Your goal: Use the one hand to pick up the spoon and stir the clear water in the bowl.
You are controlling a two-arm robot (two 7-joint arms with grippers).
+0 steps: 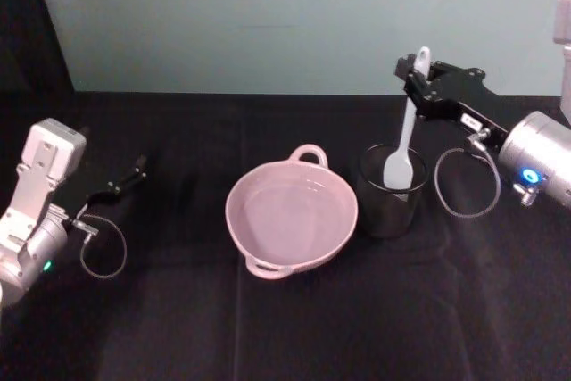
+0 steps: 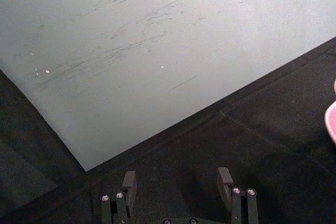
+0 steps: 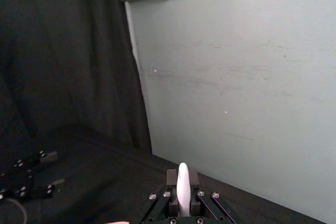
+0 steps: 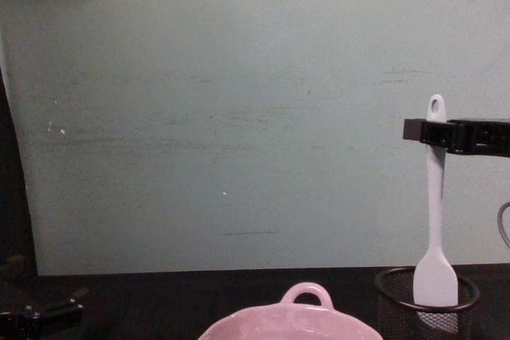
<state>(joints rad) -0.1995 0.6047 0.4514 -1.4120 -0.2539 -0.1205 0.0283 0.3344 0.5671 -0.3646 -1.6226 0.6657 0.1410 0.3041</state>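
1. Held the spoon (image 1: 406, 136) upright in the right tool (image 1: 416, 73), jaws closed on the slim white handle just below its hole, above the desk's (image 1: 268, 327) right half.
2. Showed the spoon's flat head down inside the black mesh cup (image 1: 388, 211); could not tell whether it touched the bottom.
3. Found the pink bowl (image 1: 234, 220) at the desk's middle, just beside the cup on its left, one loop handle toward the far edge, with the clear water (image 1: 294, 211) barely visible inside.
4. Parked the left tool (image 1: 134, 171) near the desk's left edge, jaws standing apart on nothing, well apart from the bowl.
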